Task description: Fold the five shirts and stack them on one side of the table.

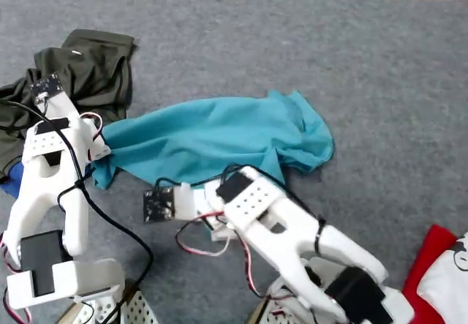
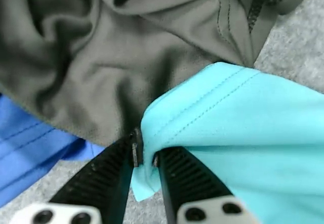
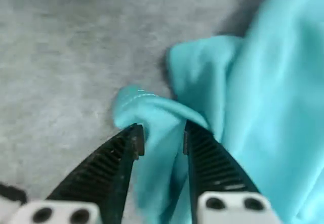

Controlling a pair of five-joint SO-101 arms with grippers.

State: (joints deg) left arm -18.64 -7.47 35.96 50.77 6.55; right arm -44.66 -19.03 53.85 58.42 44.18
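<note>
Grey cloth table [image 1: 380,83] under teal shirt [image 1: 219,137], olive shirt [image 1: 95,68]

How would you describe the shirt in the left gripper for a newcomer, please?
Start at the grey table's middle. A crumpled shirt sprawls there, one edge in the left gripper. It alone is turquoise; its neighbour is dark olive.

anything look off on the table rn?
Nothing damaged. The teal shirt lies bunched mid-table, its corner at the crumpled dark green shirt; a blue shirt is tucked under that one. Left end effector pinches the teal hem.
</note>
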